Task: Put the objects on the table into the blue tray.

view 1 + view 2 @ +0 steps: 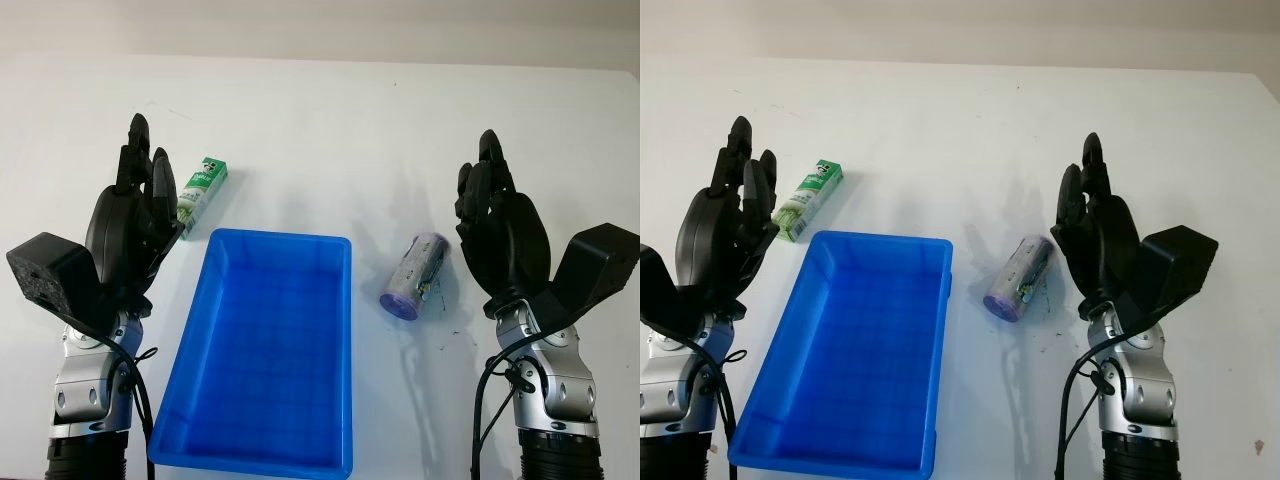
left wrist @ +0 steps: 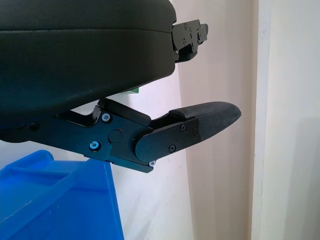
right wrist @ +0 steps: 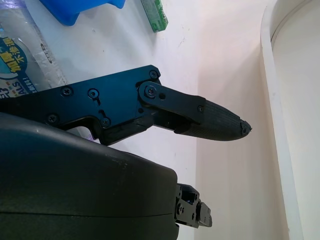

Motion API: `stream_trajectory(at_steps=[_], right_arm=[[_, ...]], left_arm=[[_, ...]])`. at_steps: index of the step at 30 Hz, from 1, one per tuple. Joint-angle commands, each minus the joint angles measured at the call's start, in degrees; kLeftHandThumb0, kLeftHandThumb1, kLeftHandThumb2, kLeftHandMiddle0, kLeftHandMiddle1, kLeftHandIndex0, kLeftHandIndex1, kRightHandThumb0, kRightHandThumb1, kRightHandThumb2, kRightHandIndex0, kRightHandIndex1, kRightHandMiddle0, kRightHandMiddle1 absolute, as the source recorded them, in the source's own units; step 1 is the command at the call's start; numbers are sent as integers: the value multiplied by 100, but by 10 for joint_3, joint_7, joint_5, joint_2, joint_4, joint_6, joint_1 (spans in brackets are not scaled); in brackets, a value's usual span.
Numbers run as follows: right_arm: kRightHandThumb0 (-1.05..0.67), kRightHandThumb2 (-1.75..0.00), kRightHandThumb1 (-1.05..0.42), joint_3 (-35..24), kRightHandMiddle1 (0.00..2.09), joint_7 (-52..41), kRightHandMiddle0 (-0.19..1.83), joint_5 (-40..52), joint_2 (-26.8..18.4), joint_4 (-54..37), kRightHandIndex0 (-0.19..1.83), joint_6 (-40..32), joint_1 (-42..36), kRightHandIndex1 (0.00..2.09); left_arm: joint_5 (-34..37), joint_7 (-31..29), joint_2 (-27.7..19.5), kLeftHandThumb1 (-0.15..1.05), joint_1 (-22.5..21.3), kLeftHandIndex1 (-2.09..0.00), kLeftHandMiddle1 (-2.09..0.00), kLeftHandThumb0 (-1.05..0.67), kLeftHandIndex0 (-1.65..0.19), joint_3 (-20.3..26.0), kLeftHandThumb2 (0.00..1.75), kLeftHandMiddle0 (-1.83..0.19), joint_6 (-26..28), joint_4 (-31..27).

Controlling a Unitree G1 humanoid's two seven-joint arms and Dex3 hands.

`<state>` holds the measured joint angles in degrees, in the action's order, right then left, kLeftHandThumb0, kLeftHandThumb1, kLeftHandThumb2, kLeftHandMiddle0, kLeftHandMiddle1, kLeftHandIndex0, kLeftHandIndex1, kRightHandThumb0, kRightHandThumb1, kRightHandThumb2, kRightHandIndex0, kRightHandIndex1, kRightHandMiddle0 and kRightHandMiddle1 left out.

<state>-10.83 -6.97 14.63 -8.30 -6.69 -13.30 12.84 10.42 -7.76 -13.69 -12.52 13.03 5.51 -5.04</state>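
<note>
I start from the blue tray (image 1: 262, 350), which sits at the middle of the white table (image 1: 330, 120) with its long side running away from me, and as far as I can see its inside holds nothing, so I judge the job has not really begun. Two objects are left to move. The green-and-white box (image 1: 203, 193), which looks like a toothpaste carton, lies on the table just beyond the tray's far left corner, angled and close to the rim but outside it. The purple roll (image 1: 417, 275), a cylinder in a printed clear wrapper that I take for a roll of bags, lies on its side on the table to the right of the tray, near it but apart from its wall. My left hand (image 1: 140, 210) is raised beside the tray's left side, open and holding nothing, its fingertips up near the carton. My right hand (image 1: 497, 225) is raised to the right of the roll, also open and empty, palm turned toward the roll. By my reckoning both picks and both drops are yet to be done; each hand has its nearest object, the left the carton and the right the roll.
</note>
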Motion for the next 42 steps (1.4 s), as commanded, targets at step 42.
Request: stream_trajectory(at_steps=[42], right_arm=[[-41,-5,-72,94,7,-329,42,-291,-493,12,39,359,138,8]], left_arm=[[5,-1,1,105,-17,-4,-5,-71,17,-9,72,15,0,11]])
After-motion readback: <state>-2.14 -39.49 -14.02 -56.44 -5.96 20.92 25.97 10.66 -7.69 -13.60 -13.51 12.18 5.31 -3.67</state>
